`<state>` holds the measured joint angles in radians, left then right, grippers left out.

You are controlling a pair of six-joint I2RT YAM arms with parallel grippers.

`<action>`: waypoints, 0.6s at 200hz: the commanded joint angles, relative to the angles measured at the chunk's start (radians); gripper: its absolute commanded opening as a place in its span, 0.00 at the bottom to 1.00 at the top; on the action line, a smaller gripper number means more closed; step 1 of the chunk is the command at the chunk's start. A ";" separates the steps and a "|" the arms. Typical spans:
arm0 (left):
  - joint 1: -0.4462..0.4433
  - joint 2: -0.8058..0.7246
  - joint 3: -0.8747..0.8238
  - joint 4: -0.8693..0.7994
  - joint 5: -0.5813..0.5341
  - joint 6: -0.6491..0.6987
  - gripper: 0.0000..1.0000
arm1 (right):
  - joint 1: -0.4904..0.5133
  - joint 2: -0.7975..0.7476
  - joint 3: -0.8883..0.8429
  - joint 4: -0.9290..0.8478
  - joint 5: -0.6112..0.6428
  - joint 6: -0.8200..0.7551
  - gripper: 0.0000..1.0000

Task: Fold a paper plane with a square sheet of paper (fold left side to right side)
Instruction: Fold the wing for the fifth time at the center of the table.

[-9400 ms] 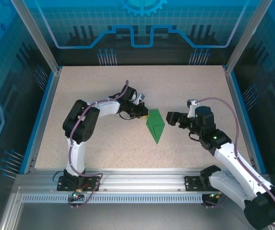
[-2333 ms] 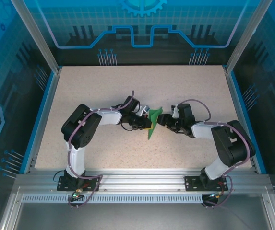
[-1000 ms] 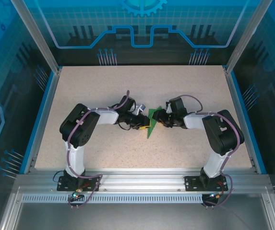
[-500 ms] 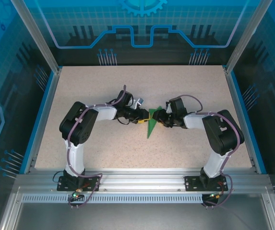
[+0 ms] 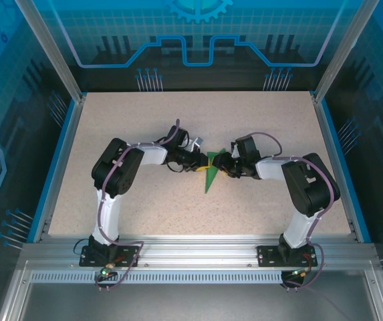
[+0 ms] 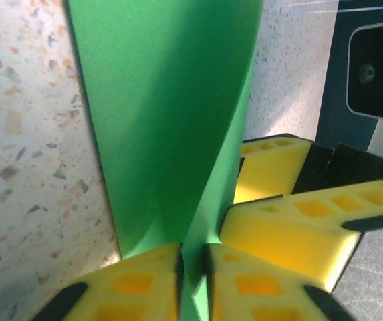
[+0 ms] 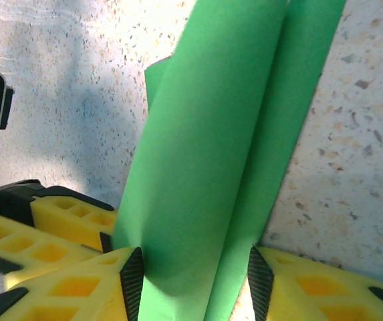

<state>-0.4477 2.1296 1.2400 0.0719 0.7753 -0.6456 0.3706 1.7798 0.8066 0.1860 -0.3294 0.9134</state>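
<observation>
The green paper plane (image 5: 210, 176) lies mid-table, a slim dart with its point toward the arms. Its far end is lifted between both grippers. My left gripper (image 5: 202, 164) comes in from the left and, in the left wrist view, the left gripper (image 6: 192, 271) is shut on a raised crease of the paper plane (image 6: 164, 100). My right gripper (image 5: 220, 165) comes in from the right. In the right wrist view the right gripper (image 7: 192, 281) is part open over the bowed paper plane (image 7: 211, 127), with a gap between its right pad and the paper. The two grippers nearly touch.
The speckled table (image 5: 144, 127) is walled by blue rails (image 5: 63, 154) left and right and an aluminium frame (image 5: 198, 251) at the near edge. Both arms' elbows lie low over the table on either side of the paper.
My left gripper has closed onto the paper's raised crease, and the left arm's elbow has shifted slightly. The right gripper has come down and across to the paper and partly closed.
</observation>
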 commanded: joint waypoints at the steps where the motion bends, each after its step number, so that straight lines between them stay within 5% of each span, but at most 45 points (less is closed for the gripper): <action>1: 0.002 0.018 0.040 -0.057 -0.003 0.051 0.07 | 0.022 0.067 -0.015 -0.076 0.015 -0.010 0.48; 120: 0.003 0.073 0.087 -0.136 -0.045 0.141 0.05 | 0.021 0.038 -0.020 -0.089 0.019 -0.036 0.49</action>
<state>-0.4477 2.1780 1.3018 -0.0265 0.7452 -0.5400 0.3706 1.7794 0.8070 0.1829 -0.3294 0.9077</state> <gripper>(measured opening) 0.053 0.483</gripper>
